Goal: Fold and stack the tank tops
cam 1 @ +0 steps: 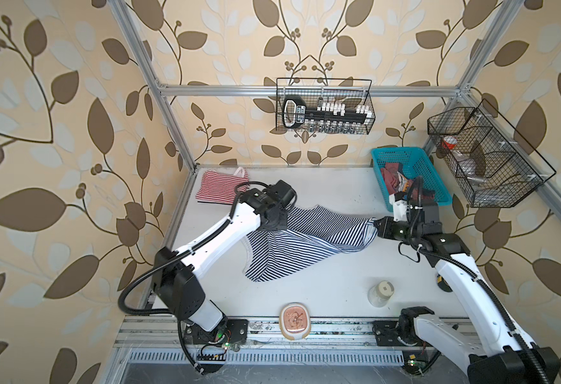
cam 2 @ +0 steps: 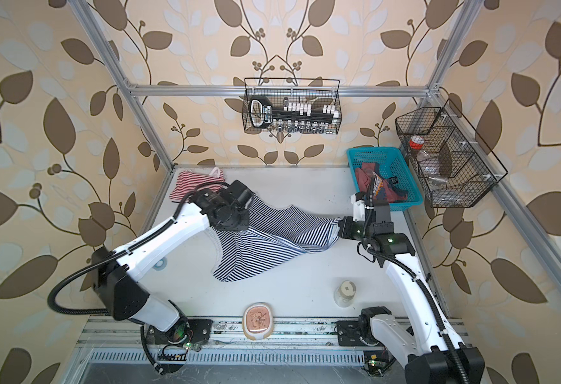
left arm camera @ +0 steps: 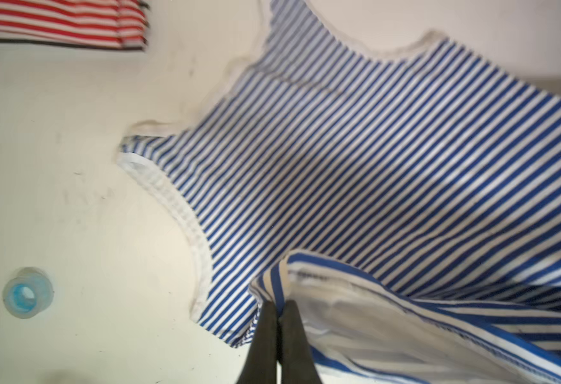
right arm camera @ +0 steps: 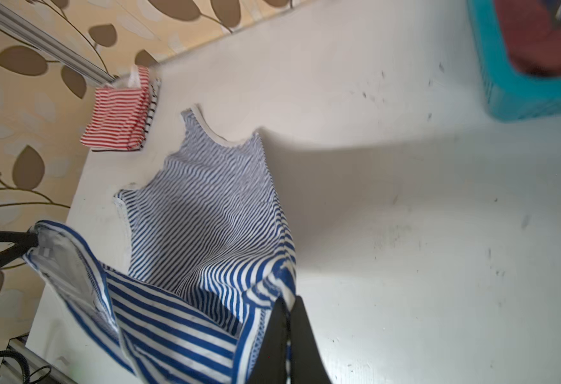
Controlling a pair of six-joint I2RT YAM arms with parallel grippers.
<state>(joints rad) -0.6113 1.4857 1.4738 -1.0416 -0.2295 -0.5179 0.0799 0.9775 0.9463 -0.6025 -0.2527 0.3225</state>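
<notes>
Now: fold of the navy-and-white striped tank top [cam 1: 305,239] under way, judged about mid-task.
Left gripper [left arm camera: 278,307]: pinched shut on one hem corner, raised off the white table [cam 1: 322,299].
Right gripper [right arm camera: 290,301]: closed tight on the opposite hem corner, near the teal basket [cam 1: 405,153].
Garment: hem slung between both claws, strap end resting on the table, pointing toward the far left corner.
Folded already: red-and-white striped tank top [cam 1: 220,189], far left corner, just beyond the straps.
Waiting: dusty red tank top [cam 1: 392,178], crumpled inside the basket.
Risk: thin hem slipping out of either pinch under too hard a pull apart; sagging middle bunching or landing skewed on an uneven carry-over; strap end dragged into the folded red stripes.
Around: lidded jar [cam 1: 381,292] and oval container [cam 1: 295,321] near the front edge, small clear ring [left arm camera: 28,292] to the left, all apart from the cloth.
In the way: nothing between hem and straps; jar near the right arm's likely sweep.
</notes>
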